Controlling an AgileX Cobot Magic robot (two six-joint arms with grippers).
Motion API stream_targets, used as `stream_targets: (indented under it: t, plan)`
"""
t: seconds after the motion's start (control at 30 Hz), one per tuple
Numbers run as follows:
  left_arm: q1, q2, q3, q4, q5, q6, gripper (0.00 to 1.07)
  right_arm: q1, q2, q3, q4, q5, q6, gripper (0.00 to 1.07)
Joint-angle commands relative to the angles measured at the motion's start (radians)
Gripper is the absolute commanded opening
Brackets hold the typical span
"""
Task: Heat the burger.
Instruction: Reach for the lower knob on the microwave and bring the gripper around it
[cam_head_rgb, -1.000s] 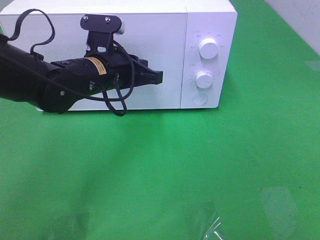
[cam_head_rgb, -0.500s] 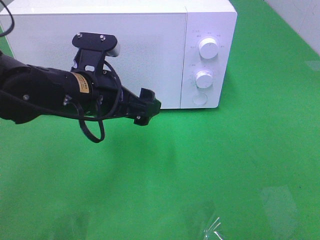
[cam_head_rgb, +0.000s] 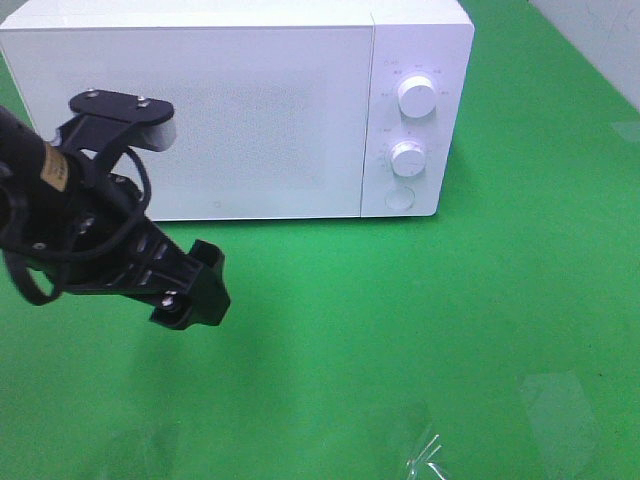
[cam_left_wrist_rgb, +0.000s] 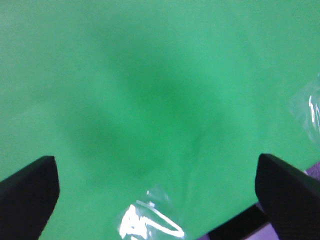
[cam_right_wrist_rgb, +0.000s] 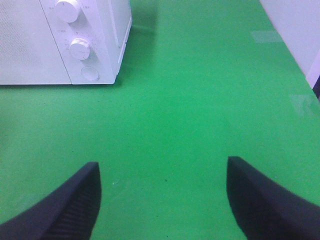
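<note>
The high camera looks down from the front onto the green counter (cam_head_rgb: 400, 330) and white microwave (cam_head_rgb: 250, 110). The left wrist camera faces the counter closely, past the left tool (cam_left_wrist_rgb: 155, 167). The right wrist camera shares the microwave's dials (cam_right_wrist_rgb: 80, 48) with the high view.

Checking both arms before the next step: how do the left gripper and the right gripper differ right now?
The left gripper shows in the high view, in front of the microwave; the right gripper is outside that view. The left gripper's camera faces green cloth and clear plastic; the right gripper's camera sees the microwave's knobs. Both stand open and empty.
</note>
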Motion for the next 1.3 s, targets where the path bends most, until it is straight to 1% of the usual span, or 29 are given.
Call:
stream_targets:
  t: [0.03,0.07,0.1,0.13,0.17,0.2,0.23,0.27,0.3,0.33,0.37,0.4,0.43,0.47,0.5,0.53,0.57,0.6,0.63,0.67,0.7,0.73,0.9,0.93,0.97,1.03,1.2,1.27,1.3]
  plan:
    - [0.007,-0.092,0.005,0.005,0.15,-0.005,1.0,-0.005,-0.028,0.002,0.001,-0.011,-0.005,0.71]
    - [0.033,-0.131,0.005,0.002,0.193,-0.026,1.0,-0.005,-0.028,0.002,0.001,-0.011,-0.005,0.71]
    - [0.033,-0.131,0.005,0.002,0.193,-0.026,1.0,-0.005,-0.028,0.002,0.001,-0.011,-0.005,0.71]
    - [0.077,-0.164,0.005,0.0,0.234,-0.025,1.0,-0.005,-0.028,0.002,0.001,-0.011,-0.005,0.71]
    - [0.077,-0.164,0.005,0.0,0.234,-0.025,1.0,-0.005,-0.028,0.002,0.001,-0.011,-0.005,0.71]
    - [0.129,-0.194,0.005,0.0,0.28,-0.02,1.0,-0.005,-0.028,0.002,0.001,-0.011,-0.005,0.71]
    - [0.129,-0.194,0.005,0.0,0.28,-0.02,1.0,-0.005,-0.028,0.002,0.001,-0.011,-0.005,0.71]
    - [0.19,-0.225,0.005,0.0,0.322,-0.012,1.0,-0.005,-0.028,0.002,0.001,-0.011,-0.005,0.71]
    - [0.19,-0.225,0.005,0.0,0.322,-0.012,1.0,-0.005,-0.028,0.002,0.001,-0.011,-0.005,0.71]
    - [0.265,-0.258,0.005,-0.005,0.371,0.011,1.0,-0.005,-0.028,0.002,0.001,-0.011,-0.005,0.71]
    - [0.265,-0.258,0.005,-0.005,0.371,0.011,1.0,-0.005,-0.028,0.002,0.001,-0.011,-0.005,0.71]
    - [0.337,-0.29,0.005,-0.019,0.412,0.046,1.0,-0.005,-0.028,0.002,0.001,-0.011,-0.005,0.71]
    - [0.377,-0.304,0.005,-0.027,0.434,0.059,1.0,-0.005,-0.028,0.002,0.001,-0.011,-0.005,0.71]
    - [0.377,-0.304,0.005,-0.027,0.434,0.059,1.0,-0.005,-0.028,0.002,0.001,-0.011,-0.005,0.71]
    - [0.449,-0.337,0.005,-0.048,0.478,0.09,1.0,-0.005,-0.028,0.002,0.001,-0.011,-0.005,0.71]
    - [0.449,-0.337,0.005,-0.048,0.478,0.09,1.0,-0.005,-0.028,0.002,0.001,-0.011,-0.005,0.71]
    - [0.497,-0.37,0.005,-0.067,0.511,0.116,1.0,-0.005,-0.028,0.002,0.001,-0.011,-0.005,0.71]
    - [0.497,-0.37,0.005,-0.067,0.511,0.116,1.0,-0.005,-0.028,0.002,0.001,-0.011,-0.005,0.71]
    - [0.544,-0.411,0.005,-0.082,0.549,0.129,1.0,-0.005,-0.028,0.002,0.001,-0.011,-0.005,0.71]
    - [0.561,-0.428,0.005,-0.085,0.563,0.136,1.0,-0.005,-0.028,0.002,0.001,-0.011,-0.005,0.71]
    - [0.561,-0.428,0.005,-0.085,0.563,0.136,1.0,-0.005,-0.028,0.002,0.001,-0.011,-0.005,0.71]
    - [0.587,-0.474,0.007,-0.086,0.592,0.14,1.0,-0.005,-0.028,0.002,0.001,-0.011,-0.005,0.71]
    - [0.607,-0.566,0.044,-0.084,0.603,0.14,1.0,-0.005,-0.028,0.002,0.001,-0.011,-0.005,0.71]
    - [0.613,-0.626,0.085,-0.084,0.603,0.14,1.0,-0.005,-0.028,0.002,0.001,-0.011,-0.005,0.71]
    - [0.613,-0.626,0.085,-0.084,0.603,0.14,1.0,-0.005,-0.028,0.002,0.001,-0.011,-0.005,0.71]
    - [0.613,-0.702,0.152,-0.075,0.596,0.141,1.0,-0.005,-0.028,0.002,0.001,-0.011,-0.005,0.71]
    - [0.613,-0.799,0.223,-0.057,0.577,0.143,1.0,-0.005,-0.028,0.002,0.001,-0.011,-0.005,0.71]
    - [0.613,-0.882,0.297,-0.058,0.537,0.144,1.0,-0.005,-0.028,0.002,0.001,-0.011,-0.005,0.71]
    - [0.613,-0.882,0.297,-0.058,0.537,0.144,1.0,-0.005,-0.028,0.002,0.001,-0.011,-0.005,0.71]
